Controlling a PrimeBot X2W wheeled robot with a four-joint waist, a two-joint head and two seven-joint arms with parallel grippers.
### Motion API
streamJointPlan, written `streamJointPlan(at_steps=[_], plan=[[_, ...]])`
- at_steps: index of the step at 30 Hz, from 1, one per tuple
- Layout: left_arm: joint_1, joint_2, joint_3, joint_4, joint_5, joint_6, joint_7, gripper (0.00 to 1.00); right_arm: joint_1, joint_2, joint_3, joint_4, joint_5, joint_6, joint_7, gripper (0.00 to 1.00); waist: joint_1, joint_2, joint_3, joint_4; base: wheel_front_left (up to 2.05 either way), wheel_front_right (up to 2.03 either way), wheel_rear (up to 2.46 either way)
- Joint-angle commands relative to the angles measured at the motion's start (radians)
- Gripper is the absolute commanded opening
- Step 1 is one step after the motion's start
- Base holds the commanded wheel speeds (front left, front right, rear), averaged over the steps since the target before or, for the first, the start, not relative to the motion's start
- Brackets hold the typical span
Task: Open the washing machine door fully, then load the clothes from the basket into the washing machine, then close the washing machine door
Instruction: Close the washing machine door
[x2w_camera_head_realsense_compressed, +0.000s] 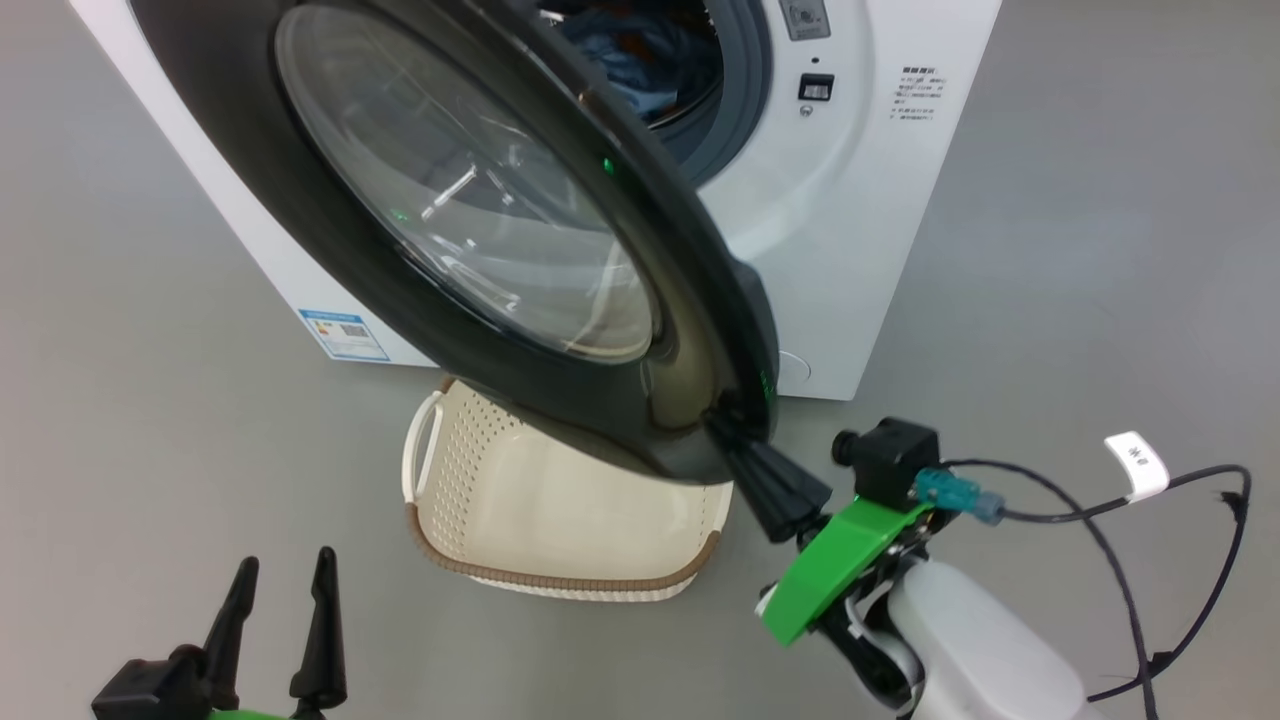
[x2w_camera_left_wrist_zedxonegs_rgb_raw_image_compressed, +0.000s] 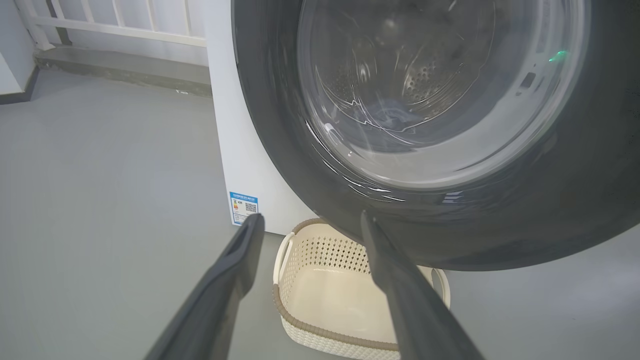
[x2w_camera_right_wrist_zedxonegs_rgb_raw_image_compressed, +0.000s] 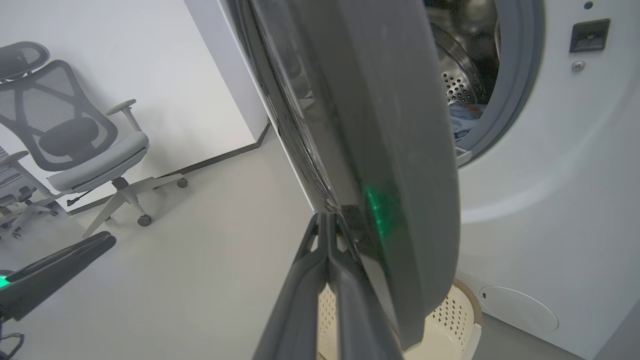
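The washing machine door (x2w_camera_head_realsense_compressed: 480, 230), black-rimmed with a bulging glass window, stands partly swung out from the white washing machine (x2w_camera_head_realsense_compressed: 850, 250). My right gripper (x2w_camera_head_realsense_compressed: 722, 425) is shut, holding nothing, and its paired fingertips (x2w_camera_right_wrist_zedxonegs_rgb_raw_image_compressed: 327, 217) rest against the lower outer edge of the door's rim. Light blue clothes (x2w_camera_head_realsense_compressed: 640, 50) lie inside the steel drum, as the right wrist view also shows (x2w_camera_right_wrist_zedxonegs_rgb_raw_image_compressed: 462, 120). The cream basket (x2w_camera_head_realsense_compressed: 560, 580) sits on the floor under the door and looks empty. My left gripper (x2w_camera_head_realsense_compressed: 286, 562) is open at the lower left, and its wrist view (x2w_camera_left_wrist_zedxonegs_rgb_raw_image_compressed: 311, 217) looks toward the basket (x2w_camera_left_wrist_zedxonegs_rgb_raw_image_compressed: 320, 330).
A black cable (x2w_camera_head_realsense_compressed: 1150, 520) with a white tag loops off my right wrist. Grey office chairs (x2w_camera_right_wrist_zedxonegs_rgb_raw_image_compressed: 75, 130) stand by the wall to the left. A white railing (x2w_camera_left_wrist_zedxonegs_rgb_raw_image_compressed: 115, 25) runs behind the machine. A round cover (x2w_camera_right_wrist_zedxonegs_rgb_raw_image_compressed: 517, 307) sits low on the front.
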Motion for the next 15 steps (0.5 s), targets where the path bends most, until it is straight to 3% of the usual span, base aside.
streamJointPlan(at_steps=[1, 15], plan=[[-0.039, 0.013, 0.029, -0.025, -0.007, -0.003, -0.006, 1.00, -0.039, 0.003, -0.013, -0.023, -0.009, 0.001, -0.005, 0.00, 0.0000, -0.0001, 0.009, 0.001, 0.00, 0.00, 0.00], [-0.077, 0.008, 0.021, -0.039, -0.003, -0.003, -0.006, 1.00, -0.111, -0.031, -0.107, -0.022, -0.029, 0.001, -0.005, 0.00, 0.0000, -0.0001, 0.073, 0.017, 0.00, 0.00, 0.00]])
